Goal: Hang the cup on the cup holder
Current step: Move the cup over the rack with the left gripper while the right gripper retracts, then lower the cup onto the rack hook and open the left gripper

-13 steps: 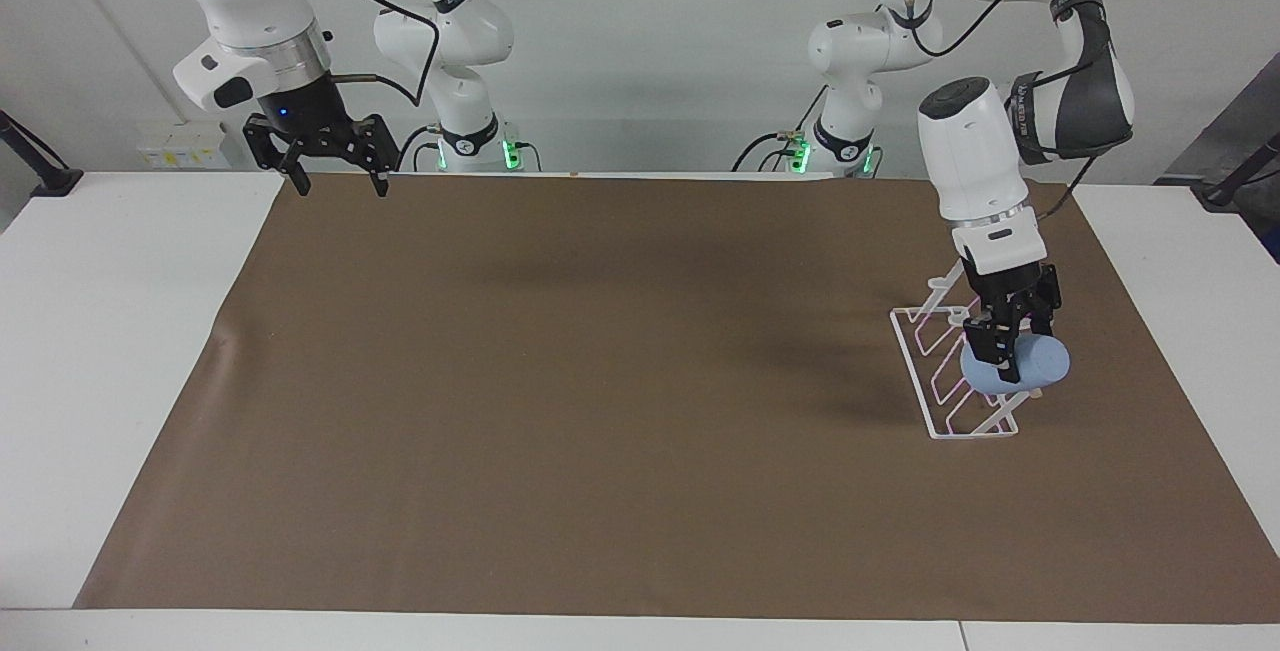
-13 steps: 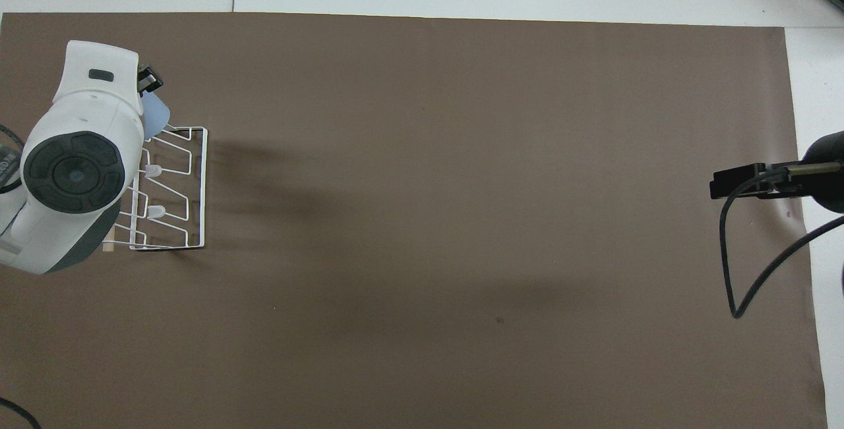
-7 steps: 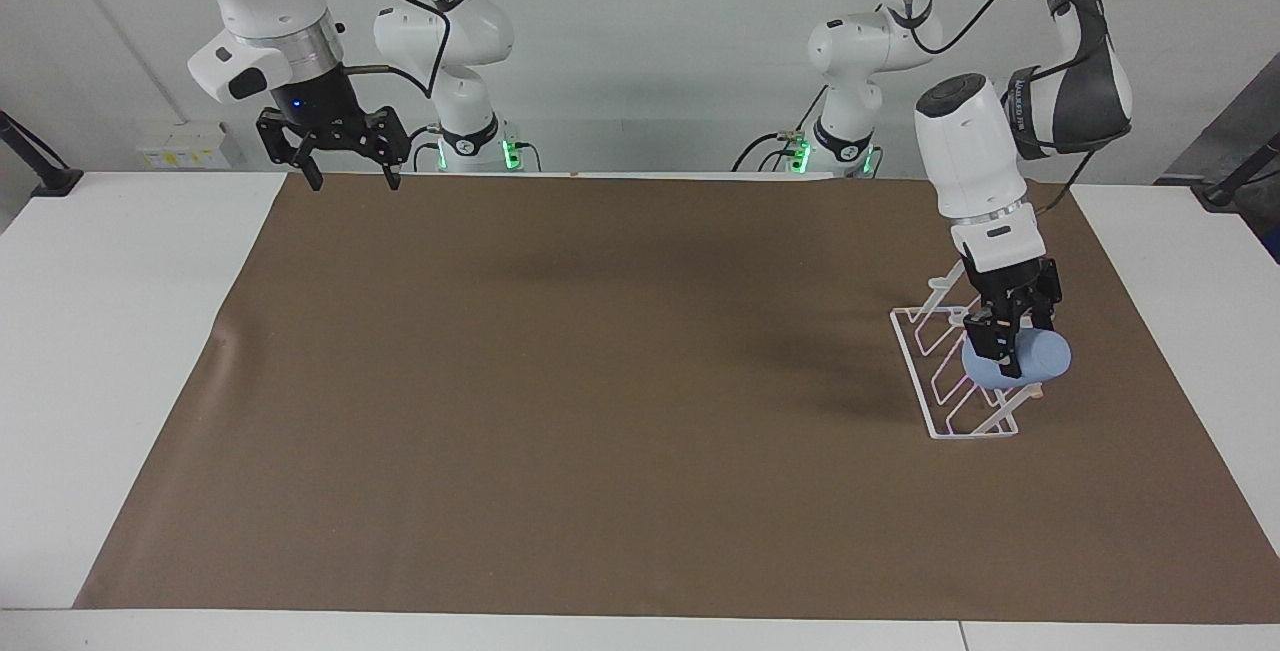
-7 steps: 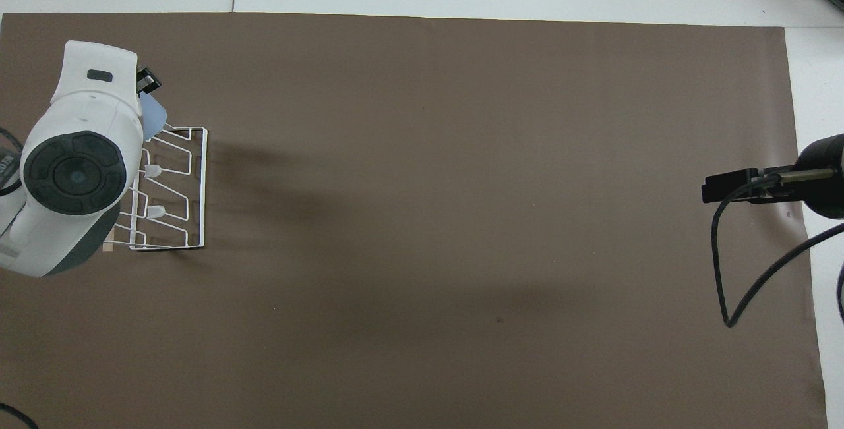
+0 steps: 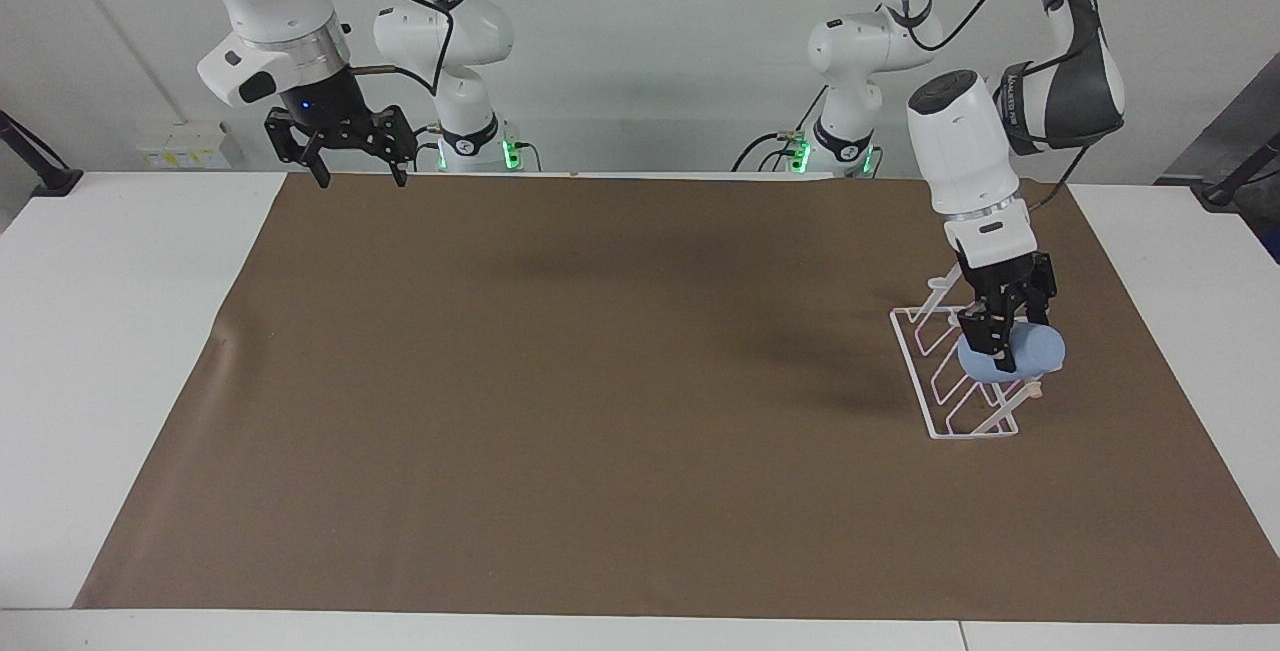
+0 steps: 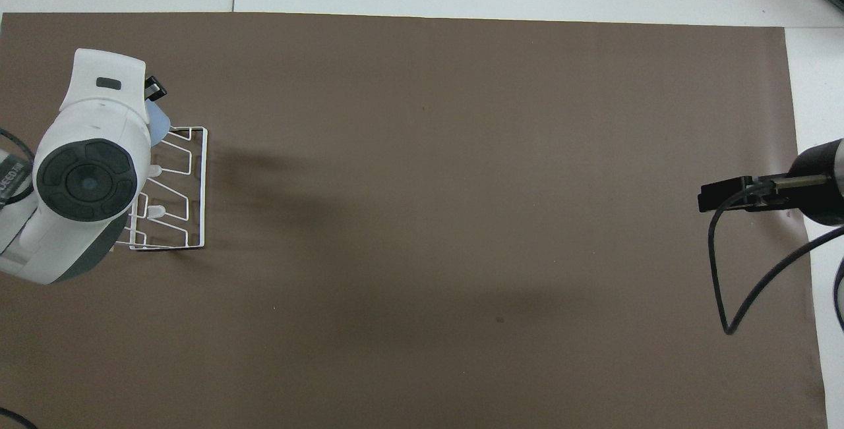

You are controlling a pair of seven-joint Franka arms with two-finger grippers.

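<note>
Seating the cup [image 5: 1028, 353] well seemed to call for a slow, straight push along one of the rounded pegs, with the cup's mouth kept lined up on that peg and the grip held until the cup bore on the wire; letting go early could have let it slip off the slanted frame. The left gripper [image 5: 1000, 339] had its jaws closed on the light blue cup, which lay tipped on its side between them, over the upper part of the cup holder [image 5: 950, 381]. Whether the cup already touched a peg could not be told. From overhead, the arm hid most of the cup, and only a sliver of blue showed beside the rack's end farthest from the robots. The cup holder stood on the brown mat [image 5: 600, 381] toward the left arm's end of the counter [image 5: 100, 331]. The right gripper [image 5: 352, 151] waited with jaws wide apart and empty, over the mat near its right-hand edge.
</note>
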